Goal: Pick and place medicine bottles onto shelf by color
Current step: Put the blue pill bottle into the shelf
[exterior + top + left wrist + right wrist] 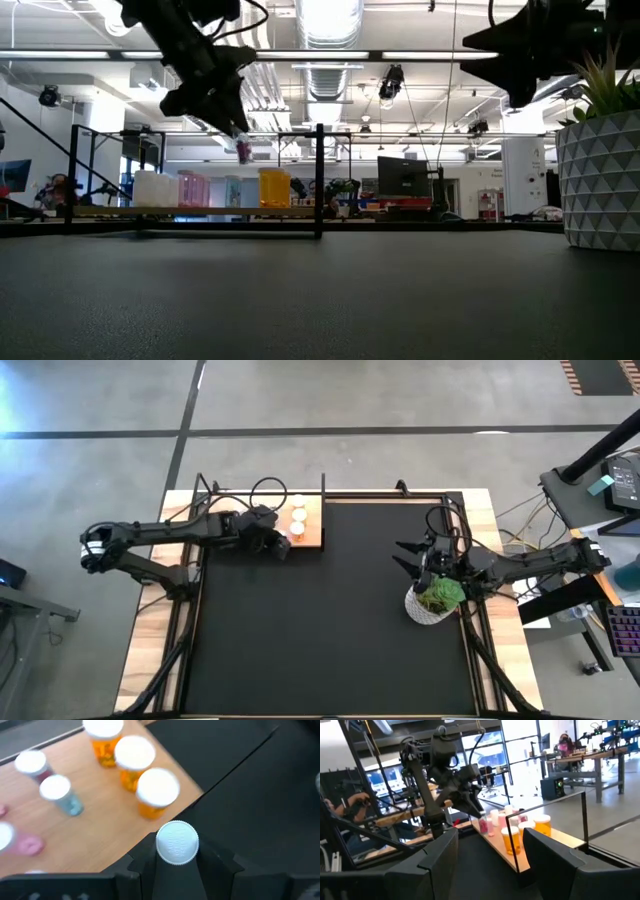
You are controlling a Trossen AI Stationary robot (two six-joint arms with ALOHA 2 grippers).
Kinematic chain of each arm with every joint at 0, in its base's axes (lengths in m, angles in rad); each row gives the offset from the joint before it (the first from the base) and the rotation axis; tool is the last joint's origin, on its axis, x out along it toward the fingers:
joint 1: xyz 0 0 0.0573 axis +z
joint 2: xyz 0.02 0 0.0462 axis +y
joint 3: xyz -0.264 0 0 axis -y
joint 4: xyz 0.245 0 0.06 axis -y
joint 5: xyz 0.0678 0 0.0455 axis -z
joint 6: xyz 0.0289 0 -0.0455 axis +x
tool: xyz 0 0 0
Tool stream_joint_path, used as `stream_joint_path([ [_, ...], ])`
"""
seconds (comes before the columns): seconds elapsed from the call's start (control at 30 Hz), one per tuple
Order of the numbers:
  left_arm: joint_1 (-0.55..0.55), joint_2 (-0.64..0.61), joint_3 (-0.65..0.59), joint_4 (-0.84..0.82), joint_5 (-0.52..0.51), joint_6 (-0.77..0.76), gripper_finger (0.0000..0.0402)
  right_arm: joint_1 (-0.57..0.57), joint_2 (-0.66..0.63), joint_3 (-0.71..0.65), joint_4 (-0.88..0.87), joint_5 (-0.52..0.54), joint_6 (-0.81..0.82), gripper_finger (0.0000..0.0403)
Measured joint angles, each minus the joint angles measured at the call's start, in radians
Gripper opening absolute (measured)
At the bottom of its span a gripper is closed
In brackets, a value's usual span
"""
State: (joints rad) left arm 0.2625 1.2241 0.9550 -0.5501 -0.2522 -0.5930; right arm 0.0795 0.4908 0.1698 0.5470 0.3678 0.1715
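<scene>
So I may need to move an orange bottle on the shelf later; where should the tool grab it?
Grip the orange bottle around its white cap, coming straight down: it stands upright, packed close beside two others, so its sides are poorly exposed.

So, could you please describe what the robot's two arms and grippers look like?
Both arms are dark, slim and jointed, with black cables looping near the wrists. The left gripper has two broad, angular matte-black fingers. The right gripper has matching blocky black fingers. No markings show.

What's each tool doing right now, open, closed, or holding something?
Left tool: shut on a white-capped medicine bottle, held over the shelf edge.
Right tool: open, holding nothing, waiting beside the plant pot.
</scene>
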Motion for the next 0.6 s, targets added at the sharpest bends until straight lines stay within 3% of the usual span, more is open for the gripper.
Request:
stream_joint_path([
  [0.33,0.030,0.009,0.000,-0.041,-0.017,0.058,0.0105,0.000,0.000,-0.065,0.081,0.000,-0.060,0.0215],
  [0.6,0.041,0.044,-0.006,-0.045,-0.017,0.135,0.0105,0.000,0.000,-0.154,0.255,0.000,-0.065,0.0215],
])
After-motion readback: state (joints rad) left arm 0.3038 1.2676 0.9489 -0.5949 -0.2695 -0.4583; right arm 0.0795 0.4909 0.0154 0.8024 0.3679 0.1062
